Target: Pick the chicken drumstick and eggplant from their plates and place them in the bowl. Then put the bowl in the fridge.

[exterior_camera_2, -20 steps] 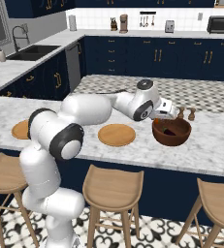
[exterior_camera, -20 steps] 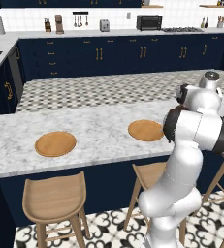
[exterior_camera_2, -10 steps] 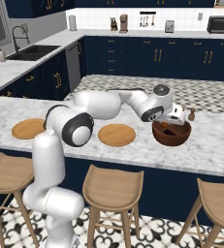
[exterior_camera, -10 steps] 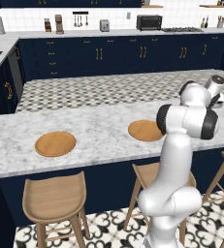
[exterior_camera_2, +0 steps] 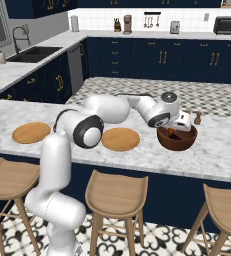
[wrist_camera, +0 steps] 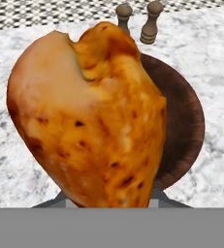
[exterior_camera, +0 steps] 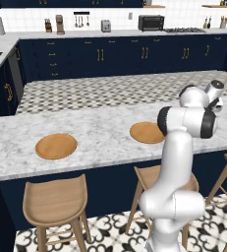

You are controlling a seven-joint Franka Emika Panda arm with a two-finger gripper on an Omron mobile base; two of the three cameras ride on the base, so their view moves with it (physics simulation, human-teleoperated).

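The chicken drumstick (wrist_camera: 94, 121), orange-brown and roasted, hangs close to the hand camera with my gripper (exterior_camera_2: 177, 128) shut on it. It is just above the dark reddish-brown bowl (exterior_camera_2: 177, 142), whose rim (wrist_camera: 186, 116) shows behind the meat in the hand view. The drumstick (exterior_camera_2: 172, 133) shows as an orange bit at the bowl's mouth. Two tan plates lie bare on the marble counter: one (exterior_camera_2: 120, 139) just left of the bowl, one (exterior_camera_2: 31, 132) far left; they also appear in the left base view as plate (exterior_camera: 147, 132) and plate (exterior_camera: 56, 146). The eggplant is in the bowl; the fridge is out of view.
Two small wooden shakers (wrist_camera: 151, 22) stand on the counter right behind the bowl. Wooden stools (exterior_camera_2: 118, 195) line the counter's front edge. My own arm (exterior_camera: 184, 123) blocks the bowl in the left base view.
The hand has shifted slightly with the drumstick and now sits a little lower over the bowl. The plates and bowl have not moved.
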